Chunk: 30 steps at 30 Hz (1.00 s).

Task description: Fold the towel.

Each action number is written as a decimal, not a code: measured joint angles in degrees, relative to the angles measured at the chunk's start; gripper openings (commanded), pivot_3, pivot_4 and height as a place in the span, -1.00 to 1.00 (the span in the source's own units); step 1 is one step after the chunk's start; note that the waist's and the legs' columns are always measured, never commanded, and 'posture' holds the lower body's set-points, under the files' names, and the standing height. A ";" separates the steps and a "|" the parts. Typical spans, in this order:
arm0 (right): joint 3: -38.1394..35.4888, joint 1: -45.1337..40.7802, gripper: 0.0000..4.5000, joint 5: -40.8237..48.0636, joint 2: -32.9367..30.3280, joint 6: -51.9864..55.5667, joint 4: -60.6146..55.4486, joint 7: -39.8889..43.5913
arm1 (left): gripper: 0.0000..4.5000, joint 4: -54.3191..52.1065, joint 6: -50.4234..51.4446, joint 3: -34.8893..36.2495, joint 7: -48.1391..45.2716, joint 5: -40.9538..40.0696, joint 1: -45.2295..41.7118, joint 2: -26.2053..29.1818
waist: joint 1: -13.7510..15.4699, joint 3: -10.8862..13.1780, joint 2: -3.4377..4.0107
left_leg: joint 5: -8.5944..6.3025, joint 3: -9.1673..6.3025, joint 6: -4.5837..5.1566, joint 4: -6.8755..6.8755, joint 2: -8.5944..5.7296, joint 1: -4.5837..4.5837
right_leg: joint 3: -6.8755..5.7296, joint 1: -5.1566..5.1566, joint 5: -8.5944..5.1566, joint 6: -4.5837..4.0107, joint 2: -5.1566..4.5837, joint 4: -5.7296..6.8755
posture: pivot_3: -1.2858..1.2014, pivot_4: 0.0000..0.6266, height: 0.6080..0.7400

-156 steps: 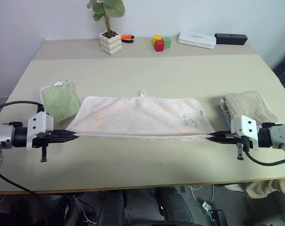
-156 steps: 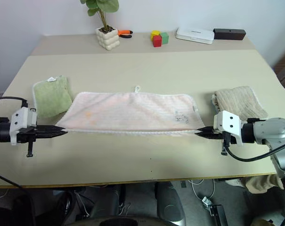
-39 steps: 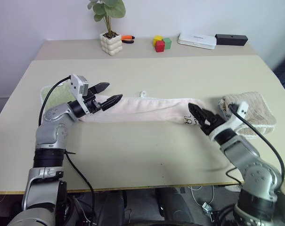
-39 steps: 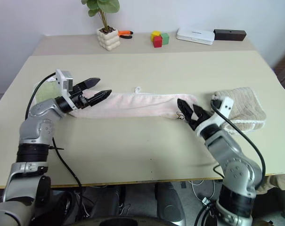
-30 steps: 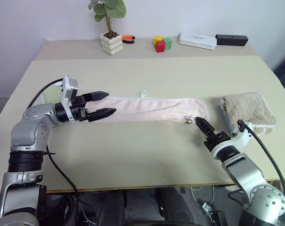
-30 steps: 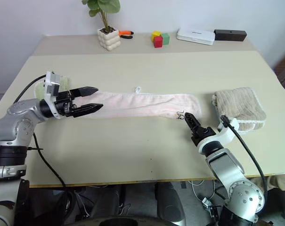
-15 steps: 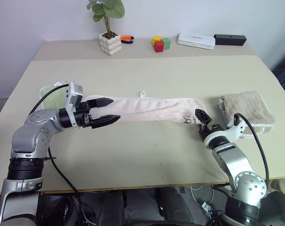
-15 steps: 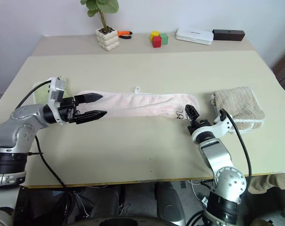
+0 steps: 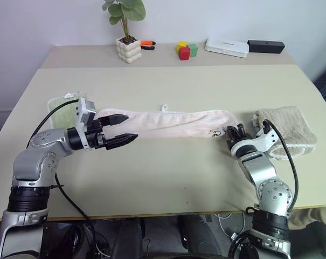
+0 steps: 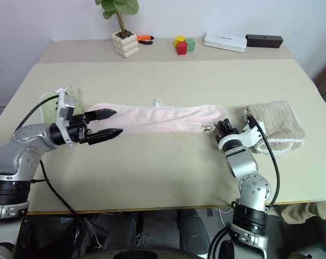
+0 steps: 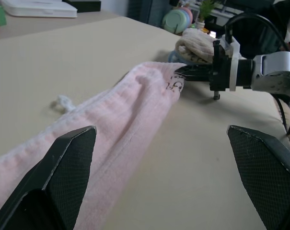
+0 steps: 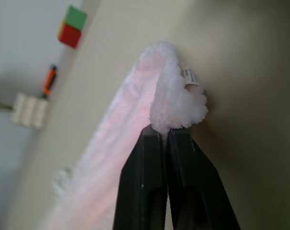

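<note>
Here the pale pink towel (image 9: 168, 122) lies folded in a long band across the table (image 9: 168, 172), its right end pinched between the right gripper (image 12: 165, 136)'s closed fingers, while the left gripper (image 9: 125, 127) hovers spread wide at its left end.

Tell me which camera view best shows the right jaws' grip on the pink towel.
The right wrist view: the right gripper has its jaws shut on the towel at its fluffy end. The head views show that end from above, the pinch half hidden. The left wrist view shows it far off, from the side.
</note>
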 measured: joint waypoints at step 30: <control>41.37 -11.08 -0.98 -50.61 -19.01 -3.90 -4.51 44.06 | 1.00 0.39 -2.61 0.40 2.33 0.01 -1.01 -1.68 | -0.34 0.06 0.08 | -0.02 -0.02 0.03 -0.02 0.04 -0.04 | 0.00 -0.04 0.01 0.02 0.09 -0.18 | 0.03 -0.52 1.00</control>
